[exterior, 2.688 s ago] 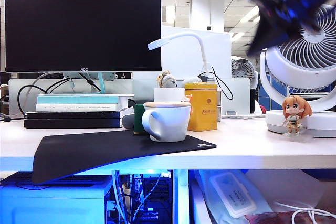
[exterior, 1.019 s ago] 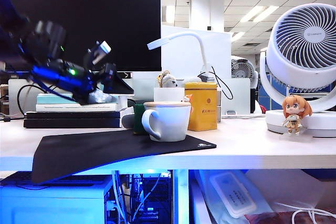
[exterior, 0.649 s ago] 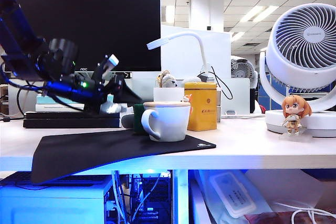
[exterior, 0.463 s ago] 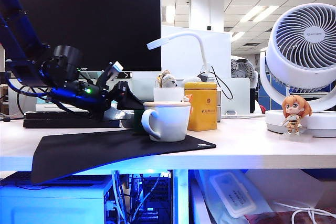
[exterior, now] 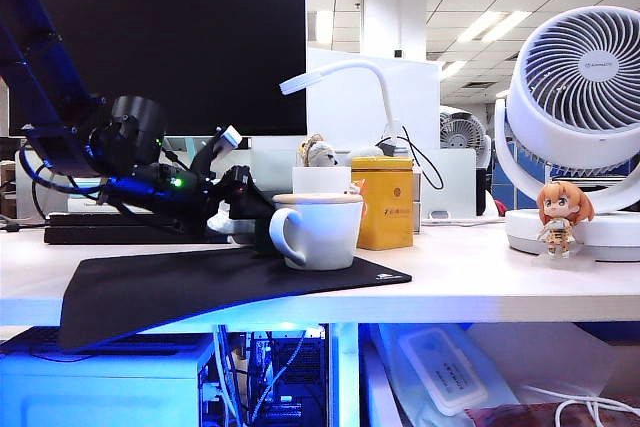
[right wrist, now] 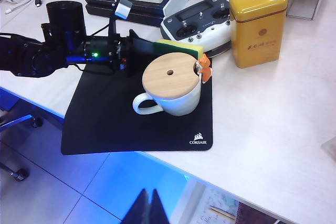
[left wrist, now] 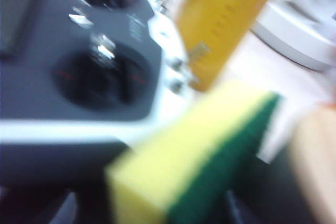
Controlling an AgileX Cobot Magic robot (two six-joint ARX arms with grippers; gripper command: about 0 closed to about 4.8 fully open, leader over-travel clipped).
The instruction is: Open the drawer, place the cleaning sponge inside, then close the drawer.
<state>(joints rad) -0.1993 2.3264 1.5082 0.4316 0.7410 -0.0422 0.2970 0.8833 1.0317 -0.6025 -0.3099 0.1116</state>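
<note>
Since the earlier exterior frames, the left arm has swung in from the left side and come down low over the black mouse pad (right wrist: 131, 114), so that the left gripper (right wrist: 137, 52) now reaches in behind the lidded white mug (right wrist: 169, 90) toward the cleaning sponge (right wrist: 178, 49). That sponge lies on the mouse pad at its back edge, yellow foam and dark green scouring layer both showing, tucked between the mug and a grey handheld controller (right wrist: 202, 24); the left wrist view is filled with it at close range (left wrist: 194, 156), blurred. From the right wrist view the left gripper's dark fingers sit right at the sponge's near end, still spread around it and not yet pinching it. The low, nearly level reach looks chosen to slip past the mug rather than come over its wooden lid. The right gripper (right wrist: 148, 206) hangs well above the desk's front edge with its fingers pressed together, holding nothing, apparently parked clear of the work. The drawer (exterior: 500, 372) under the desk appears to stand open already, with a packet inside. The yellow tin box (right wrist: 258, 24) stands beside the controller, untouched.
</note>
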